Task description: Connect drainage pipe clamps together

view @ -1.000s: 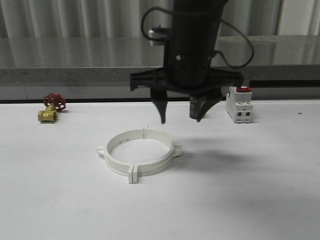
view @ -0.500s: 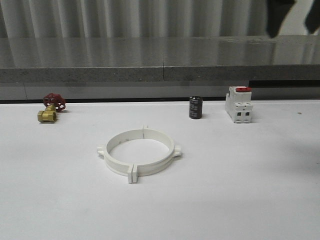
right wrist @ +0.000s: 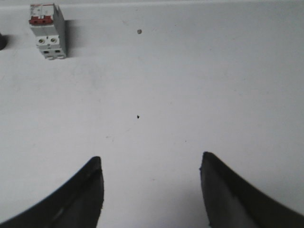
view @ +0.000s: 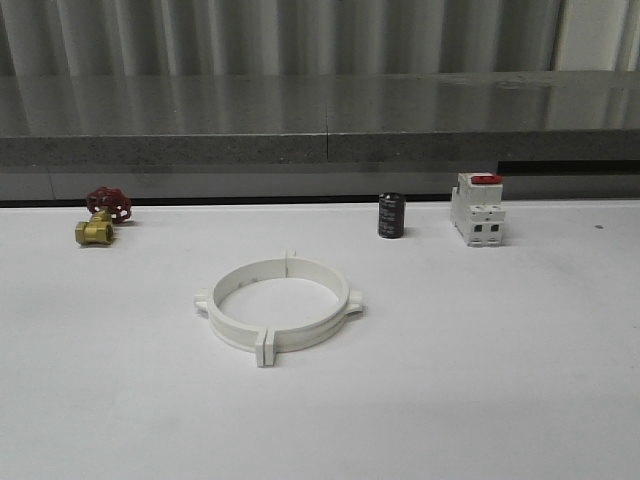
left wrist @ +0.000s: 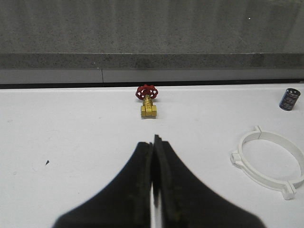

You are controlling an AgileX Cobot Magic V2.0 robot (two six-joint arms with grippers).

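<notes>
White plastic clamps (view: 278, 313) lie joined as one ring on the table (view: 500, 380), off to the side of your left pincer (left wrist: 153, 142), whose fingers are pressed together. Your right pincer (right wrist: 151, 164) stands apart over bare table, with the switch (right wrist: 46, 31) beyond it.

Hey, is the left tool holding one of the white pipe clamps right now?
No, in the left wrist view the left tool is shut on nothing, and the pipe clamps lie apart from it on the table.
</notes>
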